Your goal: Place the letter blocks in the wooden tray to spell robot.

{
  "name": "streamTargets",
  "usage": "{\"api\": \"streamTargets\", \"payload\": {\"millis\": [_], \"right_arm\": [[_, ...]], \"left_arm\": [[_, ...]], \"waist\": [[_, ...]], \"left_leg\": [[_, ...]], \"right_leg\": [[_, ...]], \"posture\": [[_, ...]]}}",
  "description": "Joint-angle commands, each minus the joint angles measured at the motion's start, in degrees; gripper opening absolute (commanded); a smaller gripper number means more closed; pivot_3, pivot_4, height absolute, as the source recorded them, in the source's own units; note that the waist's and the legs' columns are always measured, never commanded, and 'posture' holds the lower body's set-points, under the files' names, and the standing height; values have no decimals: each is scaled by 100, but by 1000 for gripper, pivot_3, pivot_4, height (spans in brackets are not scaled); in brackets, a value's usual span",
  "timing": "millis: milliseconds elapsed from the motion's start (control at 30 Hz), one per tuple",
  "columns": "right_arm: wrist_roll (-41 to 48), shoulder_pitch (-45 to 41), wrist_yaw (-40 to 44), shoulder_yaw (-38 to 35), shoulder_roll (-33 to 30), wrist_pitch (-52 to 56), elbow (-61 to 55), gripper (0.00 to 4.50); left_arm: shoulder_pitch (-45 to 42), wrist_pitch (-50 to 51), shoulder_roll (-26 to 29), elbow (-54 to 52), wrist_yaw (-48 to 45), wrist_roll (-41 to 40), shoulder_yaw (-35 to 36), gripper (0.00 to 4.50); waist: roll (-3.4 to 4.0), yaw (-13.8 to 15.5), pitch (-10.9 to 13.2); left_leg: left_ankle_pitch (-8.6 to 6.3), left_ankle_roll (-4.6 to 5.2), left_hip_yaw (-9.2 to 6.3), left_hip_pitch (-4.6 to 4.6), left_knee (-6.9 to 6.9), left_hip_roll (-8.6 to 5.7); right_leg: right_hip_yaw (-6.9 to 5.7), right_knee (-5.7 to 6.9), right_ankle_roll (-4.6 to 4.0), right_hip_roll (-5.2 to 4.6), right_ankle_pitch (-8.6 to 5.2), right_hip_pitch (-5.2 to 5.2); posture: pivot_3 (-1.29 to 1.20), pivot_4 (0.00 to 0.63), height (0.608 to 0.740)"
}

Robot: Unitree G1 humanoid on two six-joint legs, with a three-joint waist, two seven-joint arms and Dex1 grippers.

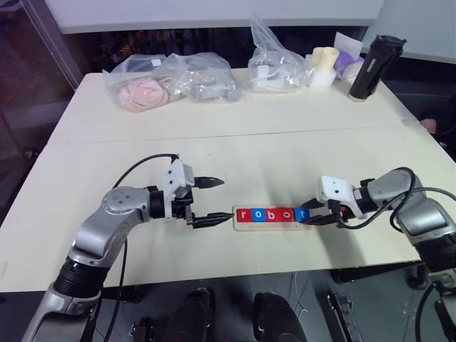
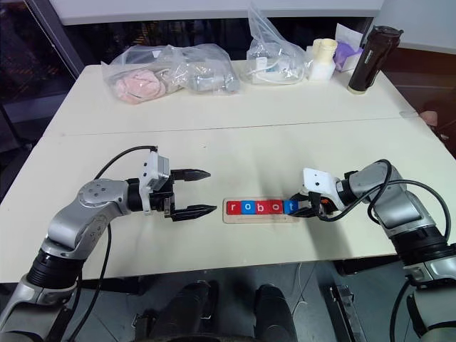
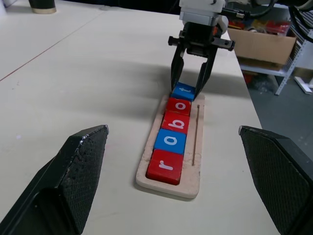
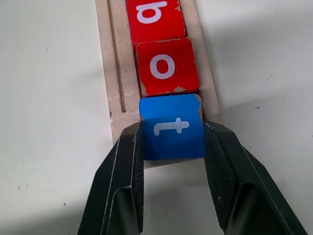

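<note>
The wooden tray (image 1: 271, 224) lies near the table's front edge. Several letter blocks sit in it in a row reading r, o, b, o, t: red r (image 3: 165, 166), blue o (image 3: 170, 140), red b (image 3: 176, 121), red o (image 4: 166, 66) and blue t (image 4: 172, 126). My right gripper (image 4: 172, 139) reaches in from the tray's right end, shut on the blue t block with one finger on each side. The t block touches the red o. My left gripper (image 1: 225, 200) hovers open just off the tray's left end, holding nothing.
Clear plastic bags (image 1: 171, 82) with soft items lie along the far side of the table, with another bag (image 1: 278, 68), pale cups (image 1: 322, 65) and a black bottle (image 1: 370, 68) at the far right. A cardboard box (image 3: 259, 46) stands beyond the table's right edge.
</note>
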Motion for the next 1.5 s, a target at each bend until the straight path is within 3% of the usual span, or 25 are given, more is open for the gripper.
{"api": "streamTargets", "payload": {"millis": [33, 800, 1000, 1033, 1500], "right_arm": [[-30, -181, 57, -30, 29, -39, 26, 1125], [-140, -326, 217, 61, 187, 67, 8, 1125], [-151, -381, 249, 45, 186, 80, 7, 4165], [-160, -389, 243, 35, 185, 73, 3, 4417], [-267, -479, -748, -736, -62, 148, 191, 4417]], "left_arm": [[11, -56, -7, -225, 22, -79, 123, 4500], [27, -102, -21, -213, 54, -43, 110, 4500], [14, -122, -37, -197, 58, -35, 105, 4500], [13, -124, -40, -195, 57, -33, 102, 4500], [2, -101, -49, -182, 24, -44, 108, 4500]], "waist": [[0, -1, 0], [0, -1, 0], [0, -2, 0], [0, -2, 0], [0, 9, 0]], "left_leg": [[0, 0, 0, 0, 0, 0], [0, -1, 0, 0, 2, 0], [1, -1, 0, 1, 3, 0], [1, -1, 0, 0, 2, 0], [1, -1, 1, 0, 3, -2]], "right_leg": [[0, 1, 0, 0, 0, 0], [-1, 6, 6, 2, 4, -2], [-1, 7, 6, 2, 4, -2], [-1, 7, 7, 2, 4, -2], [-1, 7, 10, 1, 6, -2]], "posture": [[0, 150, 725], [0, 150, 725], [0, 150, 725], [0, 150, 725], [0, 150, 725]]}}
